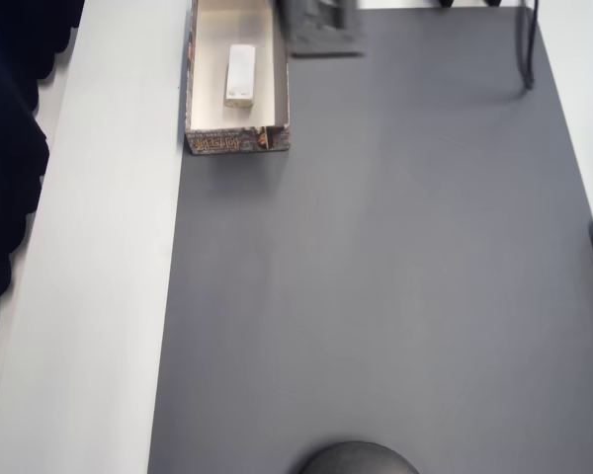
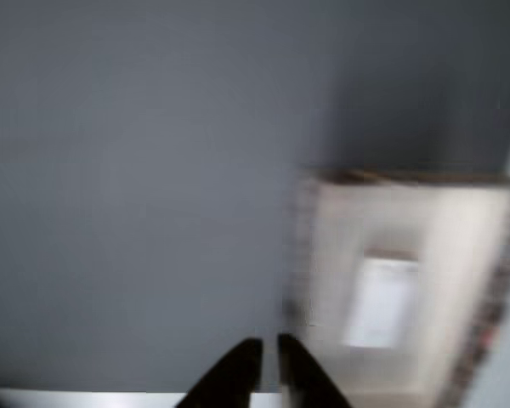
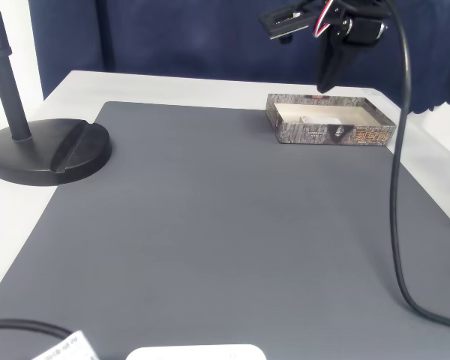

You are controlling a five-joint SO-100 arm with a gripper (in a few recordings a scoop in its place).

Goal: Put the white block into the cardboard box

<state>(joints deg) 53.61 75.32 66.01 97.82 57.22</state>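
Observation:
The cardboard box (image 1: 206, 141) lies at the top left of the overhead view, on the edge of the grey mat. The white block (image 1: 240, 74) lies flat inside it, lengthwise. In the blurred wrist view the box (image 2: 493, 255) is at the right with the block (image 2: 381, 303) in it. My gripper (image 2: 268, 342) is shut and empty, its dark fingertips together over bare mat, left of the box. In the fixed view the gripper (image 3: 323, 85) hangs in the air just above the box (image 3: 334, 134), over its far wall.
A grey mat (image 3: 210, 225) covers most of the white table (image 1: 99, 247). A black stand base (image 3: 49, 154) with a pole sits at the left of the fixed view. A black cable (image 3: 396, 187) hangs from the arm at the right.

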